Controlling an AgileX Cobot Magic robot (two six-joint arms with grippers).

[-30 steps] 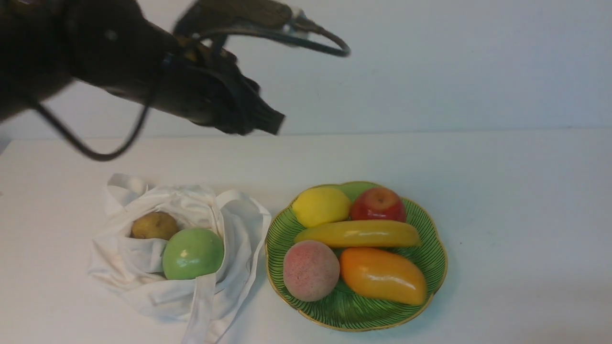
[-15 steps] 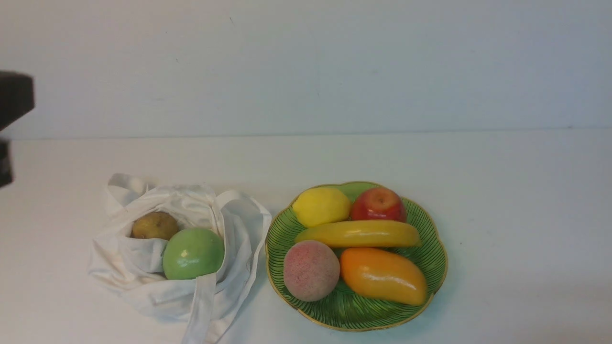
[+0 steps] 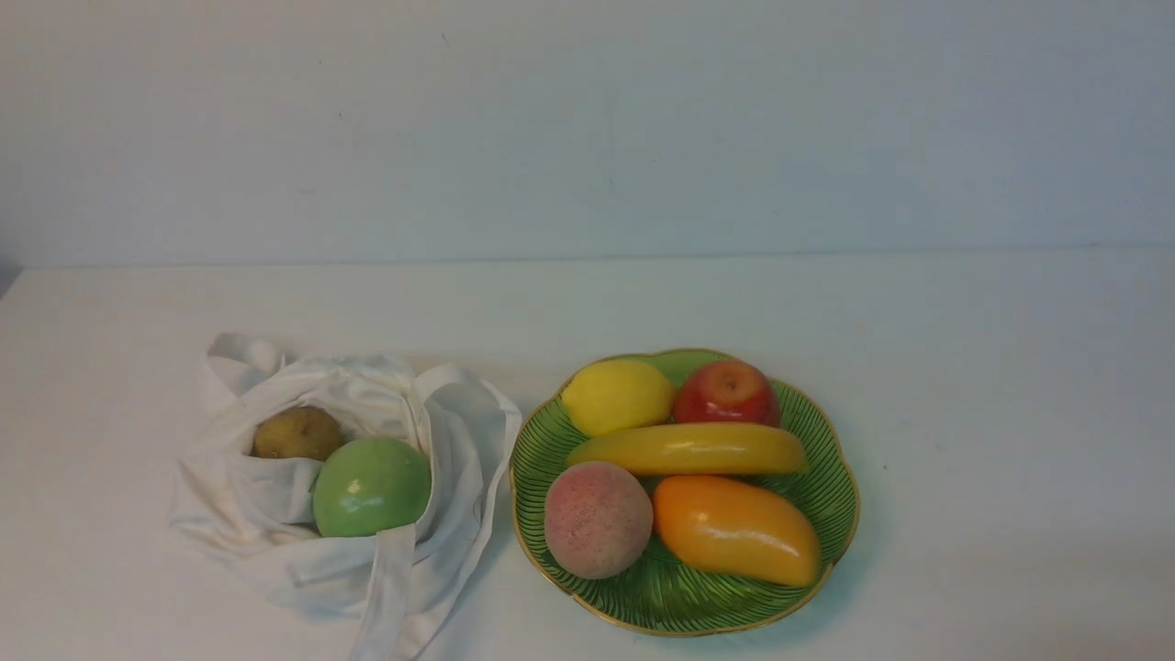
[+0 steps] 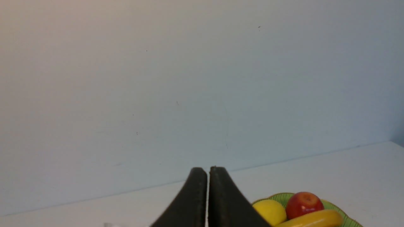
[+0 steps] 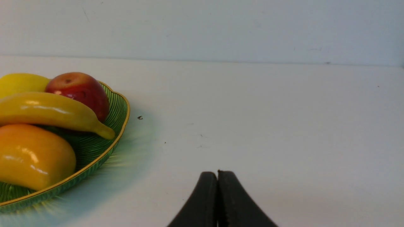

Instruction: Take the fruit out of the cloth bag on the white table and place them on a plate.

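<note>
The left gripper (image 4: 207, 171), jaws pressed together on nothing, points across the white table (image 4: 315, 173) toward the wall; the right gripper (image 5: 217, 175), likewise pressed together and empty, lies over bare tabletop near the plate (image 5: 91, 151). Neither arm enters the front view, which suggests a parked pose between picks that leaves the work unobstructed.

The cloth bag (image 3: 275, 532) lies slumped and open on the robot's left, just beside the plate, its mouth turned up so that the contents show. It holds a green apple (image 3: 371, 487) at the near lip and a brown fruit (image 3: 296, 432) deeper in, touching or nearly so. One of the strap handles (image 3: 386, 588) trails over the bag's front below the apple and could snag a descending finger.

The plate carries a lemon (image 3: 617, 396), red apple (image 3: 725, 392), banana (image 3: 688, 449), peach (image 3: 597, 519) and an orange mango-like fruit (image 3: 734, 528), packed closely. Judged state: two fruits to transfer, with little free plate area for them
</note>
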